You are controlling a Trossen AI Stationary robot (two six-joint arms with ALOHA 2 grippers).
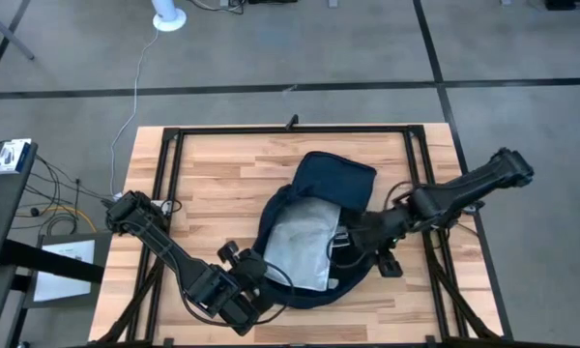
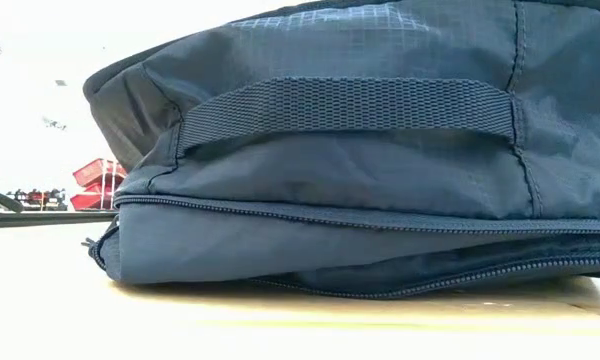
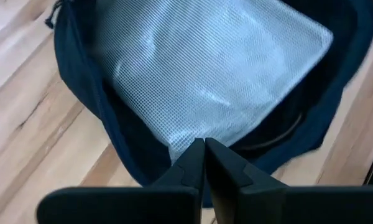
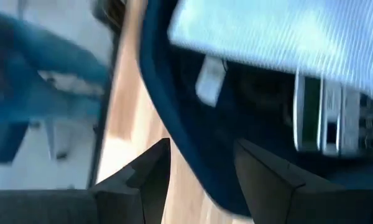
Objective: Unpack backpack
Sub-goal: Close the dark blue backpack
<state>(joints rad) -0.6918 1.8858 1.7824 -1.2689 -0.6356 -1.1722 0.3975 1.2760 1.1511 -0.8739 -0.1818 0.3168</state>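
The dark navy backpack (image 1: pixel 333 179) lies flat and open in the middle of the wooden table; the low view shows only its side (image 2: pixel 380 180). A clear mesh pouch (image 1: pixel 300 242) lies in its open compartment (image 3: pixel 205 68). My left gripper (image 1: pixel 259 274) is at the backpack's near left rim, its fingers shut (image 3: pixel 204 152) at the pouch's near corner. My right gripper (image 1: pixel 346 242) hangs open over the backpack's right side, with the navy rim (image 4: pixel 174 124) below its fingers (image 4: pixel 202 165). A blurred green-and-white item (image 4: pixel 323 118) shows under the pouch (image 4: pixel 286 31). My left gripper's shut fingertips stand at the pouch's near corner (image 3: pixel 193 134), slanting down from the table's near left, above the backpack's rim (image 3: pixel 130 162). Whether they touch the pouch or the rim, I cannot tell.
Black frame rails (image 1: pixel 164 193) run along the table's left, right and far sides. Bare wood (image 1: pixel 213 184) lies left of the backpack. The backpack's webbing carry handle (image 2: pixel 350 105) faces the low camera. A white tag (image 4: pixel 210 78) hangs inside the backpack.
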